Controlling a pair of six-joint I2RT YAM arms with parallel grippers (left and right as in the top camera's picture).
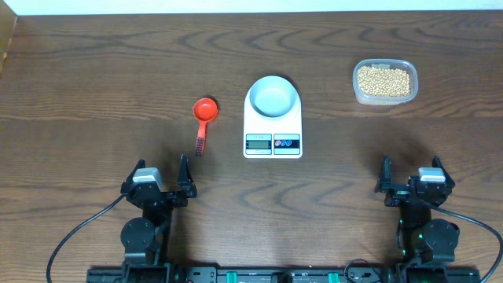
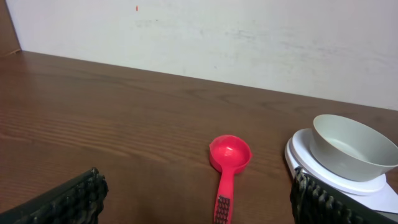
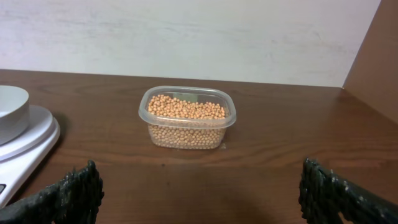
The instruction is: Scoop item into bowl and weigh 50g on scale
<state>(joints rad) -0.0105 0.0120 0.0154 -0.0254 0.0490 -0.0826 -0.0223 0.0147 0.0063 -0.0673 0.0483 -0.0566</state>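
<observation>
The red scoop (image 1: 205,109) lies just left of the scale (image 1: 273,126), with a narrow bare gap between. Wide bare table (image 1: 330,181) separates scale and tub (image 1: 384,81).

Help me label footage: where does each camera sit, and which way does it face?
Overhead: above the table, looking straight down; left end effector and right end effector at bottom edge.
Left wrist: low, facing the wall over the red scoop; own fingers in bottom corners.
Right wrist: low, facing the wall over the tub of soybeans; own fingers likewise.
Shared: both wrist views show bowl and scale.
</observation>
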